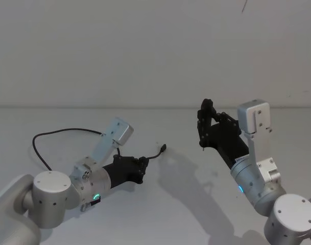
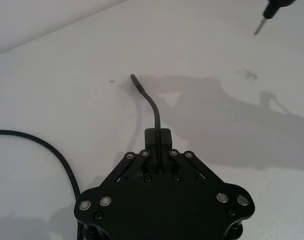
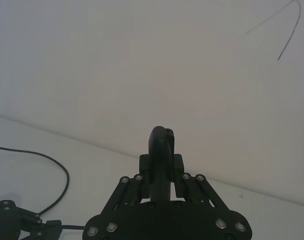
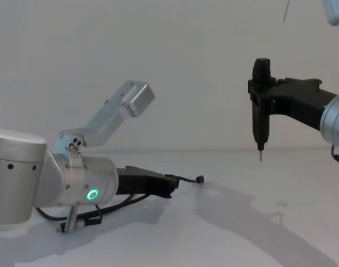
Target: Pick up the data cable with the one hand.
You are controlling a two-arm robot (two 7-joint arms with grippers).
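Claw, left (image 1: 143, 165): black, blocky, on silver wrist with green ring light. Lies low and nearly level, just over white surface (image 1: 145, 214). Pinched tight on data cable (image 2: 152, 102) a little behind one plug (image 2: 134, 78). Short free end curves forward out of the fingertips, plug just above surface. Rest of cord runs back beneath the arm and loops wide on surface at robot's left.

Claw, right (image 4: 260, 92): raised well above surface, well apart from cable. Closed on slim upright pen-like tool (image 4: 260, 130), pale tip pointing down.
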